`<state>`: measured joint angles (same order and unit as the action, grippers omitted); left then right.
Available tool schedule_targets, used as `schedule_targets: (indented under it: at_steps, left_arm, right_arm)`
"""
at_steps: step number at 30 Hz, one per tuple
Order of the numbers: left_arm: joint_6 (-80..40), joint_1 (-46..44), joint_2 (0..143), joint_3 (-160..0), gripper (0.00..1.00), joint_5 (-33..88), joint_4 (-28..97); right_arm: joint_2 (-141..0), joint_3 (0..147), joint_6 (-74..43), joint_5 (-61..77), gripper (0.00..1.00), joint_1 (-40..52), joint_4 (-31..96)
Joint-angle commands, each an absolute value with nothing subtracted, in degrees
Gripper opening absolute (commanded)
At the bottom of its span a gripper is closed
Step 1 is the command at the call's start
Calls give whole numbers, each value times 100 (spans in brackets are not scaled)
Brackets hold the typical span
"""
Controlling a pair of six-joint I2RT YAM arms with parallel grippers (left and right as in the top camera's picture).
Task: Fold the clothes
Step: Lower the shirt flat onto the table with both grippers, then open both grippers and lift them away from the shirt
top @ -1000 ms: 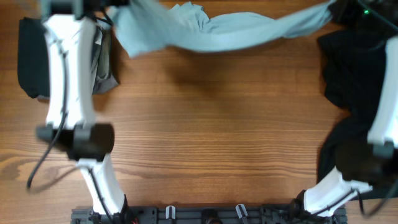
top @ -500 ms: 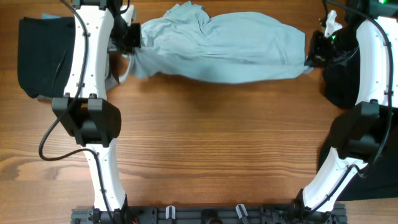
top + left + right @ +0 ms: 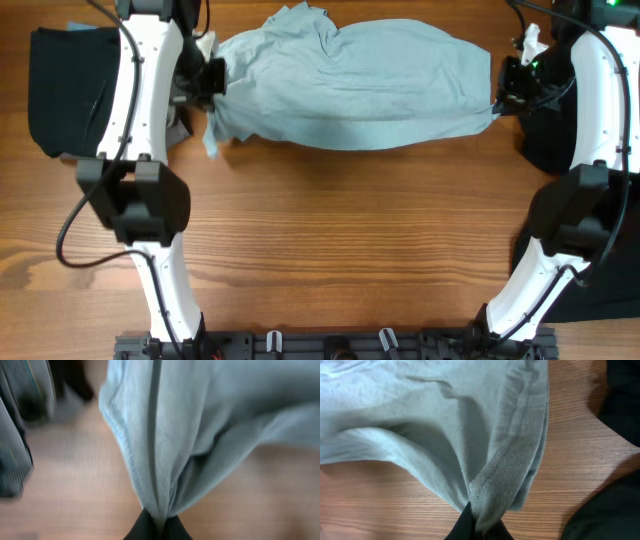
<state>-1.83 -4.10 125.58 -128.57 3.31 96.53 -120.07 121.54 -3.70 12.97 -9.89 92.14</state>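
Item: blue shirt [image 3: 360, 85], stretched across the upper middle of the frame, over the table [image 3: 340, 240]. I have the left gripper [image 3: 212, 75] clamped on its left end and the right gripper [image 3: 500, 97] on its right end. A second ago it was a thinner band nearer the top edge; it now hangs lower and wider.

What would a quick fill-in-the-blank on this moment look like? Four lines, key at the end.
1. The left gripper and right gripper are each (open/shut) ____ on the shirt.
2. That shirt is light ____.
3. The cloth at the overhead view's right edge is ____.
4. The table top is made of ____.
Missing words: shut; blue; black; wood.
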Motion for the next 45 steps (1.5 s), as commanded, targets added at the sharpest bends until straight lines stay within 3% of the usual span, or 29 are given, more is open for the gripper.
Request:
schedule_targets:
  at_steps: [1,8,19,23,29,41,43,44,45]
  left_arm:
    - [-224,-357,11607,-12009,4,395,9653]
    - [-189,-362,11098,-10836,4,399,9391]
    - [-196,-123,11100,-8720,4,401,8490]
    - [-244,67,11100,-8318,4,399,8416]
    - [-506,403,11098,-8302,4,139,8558]
    - [-781,1188,10949,-8305,7,-134,8493]
    - [-781,1212,10949,-8305,20,-132,8510]
    - [-779,1212,10949,-8305,23,-119,8508]
    - [-779,1212,10949,-8305,31,-91,8503]
  right_arm:
    - [-11511,12178,-318,1199,4,-808,9220]
    - [-11109,10895,-467,832,9,-775,9179]
    - [-11111,8167,-910,403,14,-1020,7970]
    - [-11111,8001,-921,351,20,-1111,7959]
    - [-11111,8003,-1697,-856,14,-1116,8285]
    - [-11111,8001,-1964,-1280,15,-1129,8374]
    - [-11111,8001,-1964,-1291,22,-1127,8385]
    - [-11111,8001,-1964,-1291,30,-1127,8394]
    - [-11111,8001,-1964,-1291,47,-1127,8405]
